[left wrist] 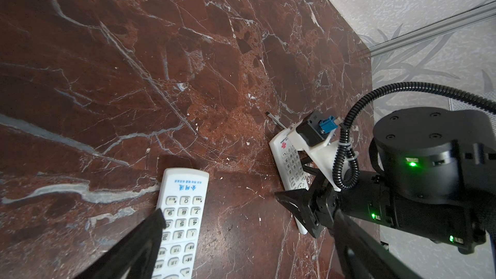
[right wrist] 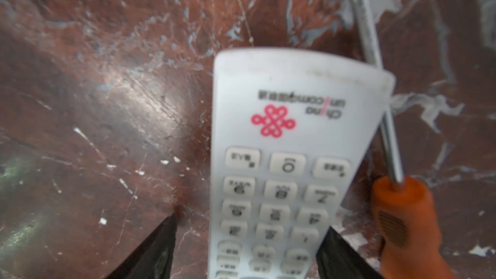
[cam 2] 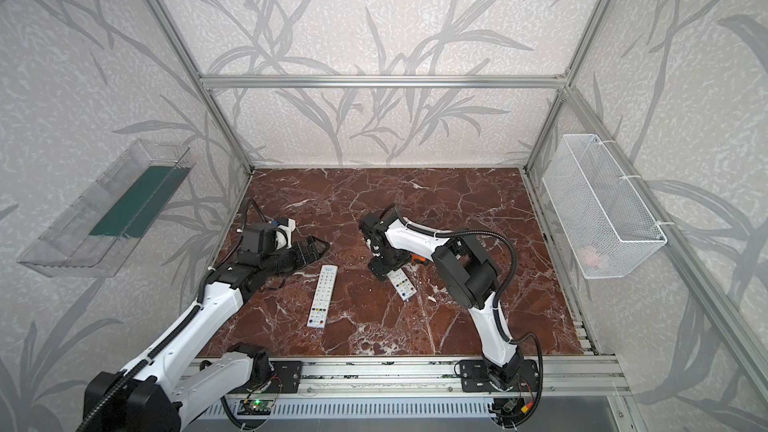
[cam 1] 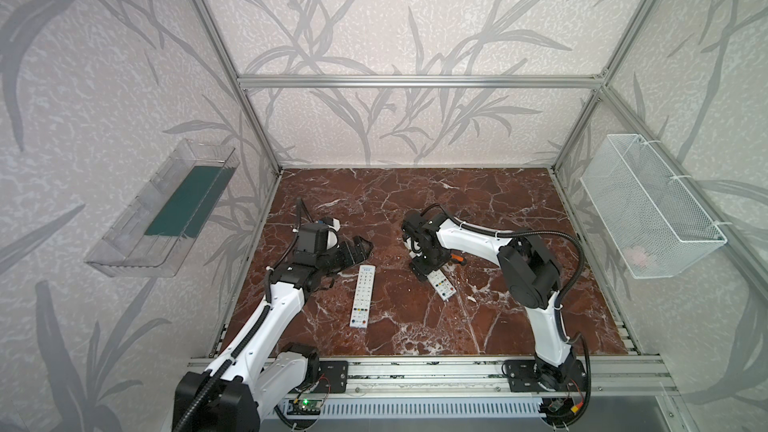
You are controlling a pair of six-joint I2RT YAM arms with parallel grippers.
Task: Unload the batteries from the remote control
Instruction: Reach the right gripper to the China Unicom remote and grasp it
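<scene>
Two white remote controls lie buttons-up on the marble table, so the batteries are hidden. My right gripper (right wrist: 251, 225) (cam 1: 424, 274) is down over the right remote (right wrist: 290, 135) (cam 1: 442, 286), one finger on each side of its keypad. A gap still shows on one side, so the jaws are open. My left gripper (left wrist: 248, 213) (cam 1: 360, 248) hovers wide open and empty just beyond the far end of the left remote (left wrist: 182, 210) (cam 1: 362, 297).
An orange-handled screwdriver (right wrist: 402, 224) (cam 1: 458, 260) lies beside the right remote, with its shaft under that remote's far corner. A clear bin (cam 1: 162, 209) hangs on the left wall. On the right wall is a white mesh basket (cam 1: 648, 205).
</scene>
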